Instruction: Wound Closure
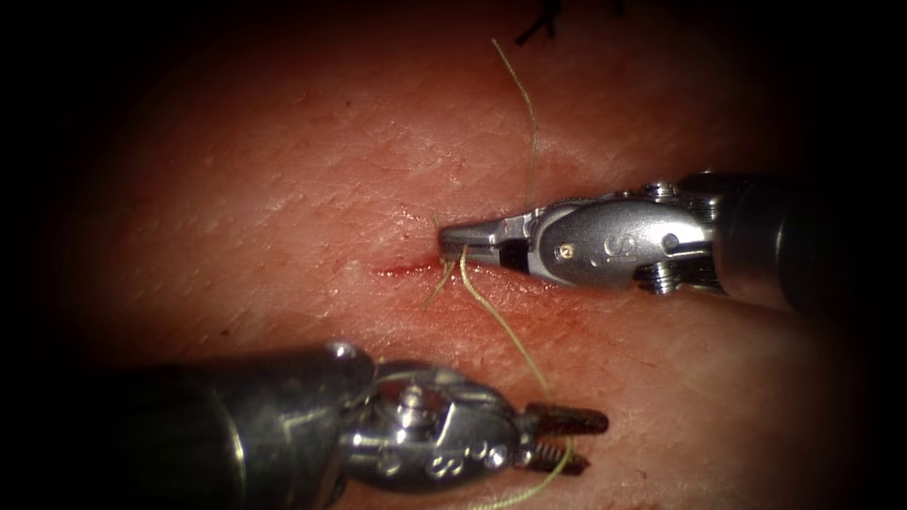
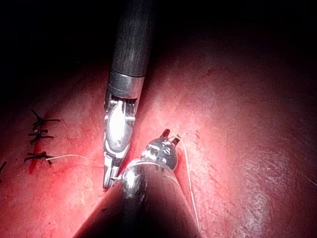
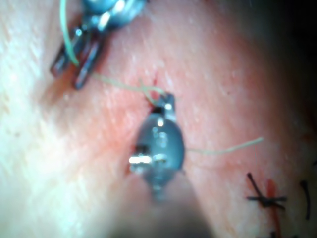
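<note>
My right claw (image 1: 452,243) pinches the thread (image 1: 501,326) at the cut (image 1: 402,271); my left claw (image 1: 576,439) is spread, thread running between its jaws.

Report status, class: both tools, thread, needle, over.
Right tool shut on the thread at the cut. Left tool open, thread running between its jaws. Needle not seen. Nothing in the way.

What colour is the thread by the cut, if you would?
The thread is pale yellow-green, best seen in the endoscope view.
</note>
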`<action>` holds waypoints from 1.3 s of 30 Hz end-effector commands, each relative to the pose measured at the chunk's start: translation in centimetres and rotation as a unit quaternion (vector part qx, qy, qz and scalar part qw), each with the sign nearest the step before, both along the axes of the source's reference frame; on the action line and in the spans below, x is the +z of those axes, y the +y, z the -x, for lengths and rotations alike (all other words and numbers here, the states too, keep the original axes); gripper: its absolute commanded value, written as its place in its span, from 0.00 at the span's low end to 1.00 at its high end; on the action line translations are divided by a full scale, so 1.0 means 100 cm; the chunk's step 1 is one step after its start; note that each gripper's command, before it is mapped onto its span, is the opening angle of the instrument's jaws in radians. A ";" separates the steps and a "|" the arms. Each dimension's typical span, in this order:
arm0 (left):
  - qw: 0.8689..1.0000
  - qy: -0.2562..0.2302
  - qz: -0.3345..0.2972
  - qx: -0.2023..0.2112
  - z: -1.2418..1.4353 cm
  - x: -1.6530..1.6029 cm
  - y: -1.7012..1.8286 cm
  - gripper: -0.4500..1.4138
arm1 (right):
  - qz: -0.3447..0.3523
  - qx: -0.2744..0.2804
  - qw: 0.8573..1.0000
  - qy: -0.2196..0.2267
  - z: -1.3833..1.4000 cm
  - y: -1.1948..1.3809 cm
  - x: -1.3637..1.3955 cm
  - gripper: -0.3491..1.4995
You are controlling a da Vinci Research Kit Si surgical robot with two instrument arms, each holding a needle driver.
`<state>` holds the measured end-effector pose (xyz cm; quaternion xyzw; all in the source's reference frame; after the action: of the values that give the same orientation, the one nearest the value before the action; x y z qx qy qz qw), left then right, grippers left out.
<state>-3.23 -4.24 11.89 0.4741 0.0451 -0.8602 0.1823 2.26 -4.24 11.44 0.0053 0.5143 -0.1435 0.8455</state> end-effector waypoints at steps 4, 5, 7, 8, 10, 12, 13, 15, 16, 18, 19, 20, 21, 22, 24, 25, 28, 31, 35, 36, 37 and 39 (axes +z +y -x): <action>1.000 -0.017 -0.012 -0.007 -0.0004 0.0003 0.0004 0.00 | 0.001 -0.001 1.000 0.001 -0.0006 0.0002 0.0005 0.00; 1.000 -0.020 -0.015 -0.010 -0.0007 0.0002 0.0006 0.00 | 0.001 -0.001 1.000 0.001 -0.0005 0.0002 0.0004 0.00; 0.999 -0.031 -0.025 -0.016 -0.0017 -0.0001 0.0013 0.00 | -0.002 0.000 1.000 0.001 -0.0005 0.0001 0.0004 0.00; 0.999 -0.035 -0.029 -0.024 -0.0021 -0.0003 0.0017 0.00 | -0.004 0.002 1.000 0.000 -0.0004 0.0001 0.0004 0.00; 0.998 -0.047 -0.034 -0.036 -0.0034 -0.0009 0.0026 0.00 | -0.005 0.001 1.000 0.000 -0.0004 0.0001 0.0003 0.00; 0.997 -0.052 -0.038 -0.042 -0.0045 -0.0014 0.0034 0.00 | -0.010 0.002 1.000 -0.001 -0.0003 -0.0002 0.0000 0.00; 0.997 -0.055 -0.043 -0.043 -0.0051 -0.0018 0.0038 0.00 | -0.013 0.002 1.000 -0.001 -0.0001 -0.0003 -0.0002 0.05; 0.996 -0.059 -0.045 -0.042 -0.0061 -0.0022 0.0041 0.00 | -0.025 0.005 1.000 -0.001 0.0004 -0.0007 -0.0008 0.39; 0.996 -0.060 -0.047 -0.040 -0.0066 -0.0025 0.0041 0.00 | -0.031 0.006 1.000 -0.001 0.0007 -0.0009 -0.0011 0.51; 0.996 -0.061 -0.047 -0.039 -0.0071 -0.0027 0.0040 0.00 | -0.042 0.009 0.999 -0.003 0.0015 -0.0014 -0.0020 0.72; 0.996 -0.061 -0.047 -0.038 -0.0073 -0.0028 0.0038 0.00 | -0.046 0.008 0.999 -0.002 0.0020 -0.0017 -0.0026 0.78; 0.996 -0.062 -0.047 -0.038 -0.0075 -0.0028 0.0037 0.00 | -0.049 0.008 0.999 -0.003 0.0024 -0.0019 -0.0031 0.81; 0.996 -0.062 -0.047 -0.038 -0.0075 -0.0028 0.0037 0.00 | -0.052 0.009 0.999 -0.003 0.0029 -0.0021 -0.0036 0.82; 0.996 -0.062 -0.046 -0.037 -0.0077 -0.0028 0.0036 0.00 | -0.056 0.008 0.998 -0.003 0.0035 -0.0023 -0.0043 0.83; 0.996 -0.062 -0.047 -0.037 -0.0078 -0.0028 0.0036 0.00 | -0.063 0.009 0.998 -0.004 0.0043 -0.0024 -0.0052 0.86; 0.996 -0.062 -0.047 -0.036 -0.0079 -0.0029 0.0036 0.00 | -0.072 0.010 0.997 -0.008 0.0049 -0.0024 -0.0058 0.89; 0.996 -0.063 -0.048 -0.035 -0.0081 -0.0030 0.0039 0.00 | -0.079 0.006 0.997 -0.010 0.0060 -0.0020 -0.0068 0.88; 0.996 -0.063 -0.050 -0.036 -0.0083 -0.0035 0.0041 0.00 | -0.087 0.021 0.996 -0.003 0.0067 -0.0008 -0.0074 0.67; 0.996 -0.063 -0.056 -0.038 -0.0083 -0.0045 0.0043 0.00 | -0.158 0.083 0.984 -0.001 0.0063 0.0014 -0.0080 0.00; 0.996 -0.063 -0.056 -0.038 -0.0083 -0.0047 0.0043 0.00 | -0.170 0.101 0.980 0.002 0.0061 0.0019 -0.0080 0.00; 0.996 -0.063 -0.055 -0.037 -0.0083 -0.0050 0.0043 0.00 | -0.178 0.116 0.977 0.008 0.0057 0.0024 -0.0080 0.00; 0.996 -0.064 -0.054 -0.037 -0.0081 -0.0056 0.0045 0.00 | -0.184 0.130 0.974 0.007 0.0043 0.0033 -0.0078 0.00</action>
<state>-2.38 -3.79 11.25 0.5397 0.0624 -0.8301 0.1259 1.72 -3.94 10.60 0.0950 0.5306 0.0715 0.8393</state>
